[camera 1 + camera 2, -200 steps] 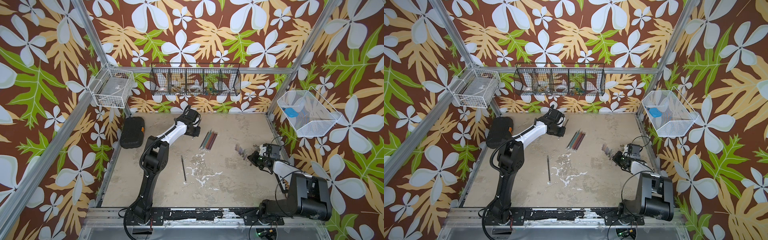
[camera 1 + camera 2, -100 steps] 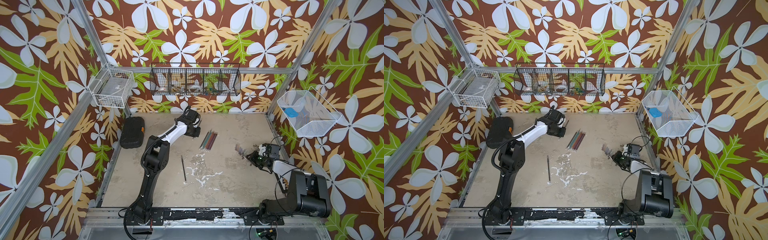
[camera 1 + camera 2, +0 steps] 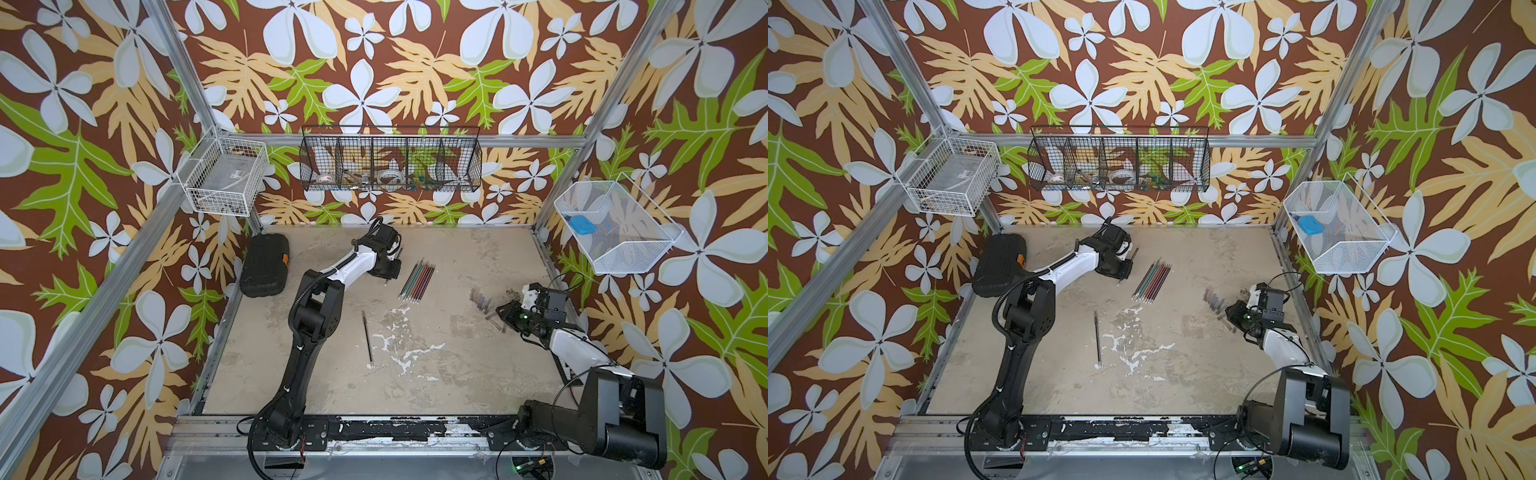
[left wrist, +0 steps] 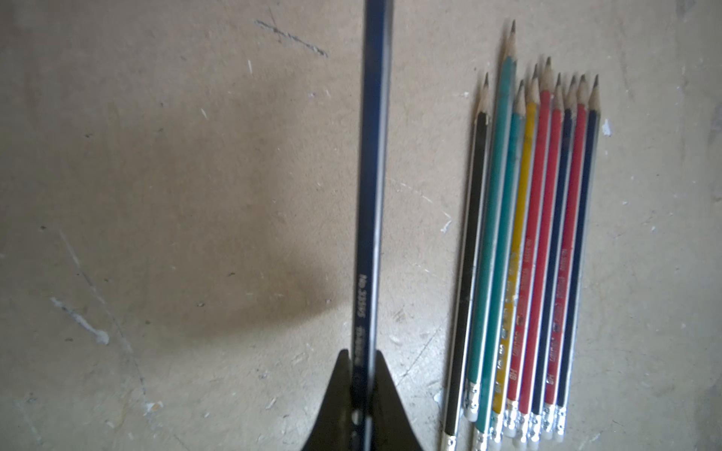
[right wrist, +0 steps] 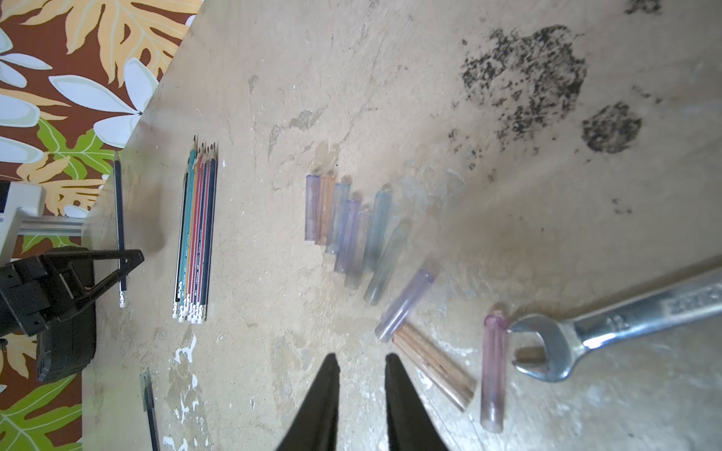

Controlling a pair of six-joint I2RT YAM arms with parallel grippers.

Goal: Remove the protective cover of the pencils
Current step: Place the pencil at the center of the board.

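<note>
My left gripper (image 4: 363, 365) is shut on a dark blue pencil (image 4: 371, 187), held low over the table at the back (image 3: 388, 270). Beside it several pencils (image 4: 527, 254) lie in a tight row with bare sharpened tips, seen in both top views (image 3: 417, 280) (image 3: 1151, 280). Several translucent protective covers (image 5: 351, 226) lie in a loose line on the right side of the table. My right gripper (image 5: 361, 359) stands open and empty just short of an orange cover (image 5: 433, 365). A pink cover (image 5: 493, 371) lies a little further off. In a top view the right gripper (image 3: 500, 318) sits low by these covers.
A steel wrench (image 5: 605, 336) lies beside the pink cover. A lone dark pencil (image 3: 367, 340) rests mid-table. A black case (image 3: 265, 266) sits at the back left. Wire baskets (image 3: 390, 164) (image 3: 615, 232) hang on the walls. Dark crumbs (image 5: 527, 78) are scattered beyond the covers.
My right gripper's jaws have parted and it has risen slightly. The left arm with its pencil has barely moved.
</note>
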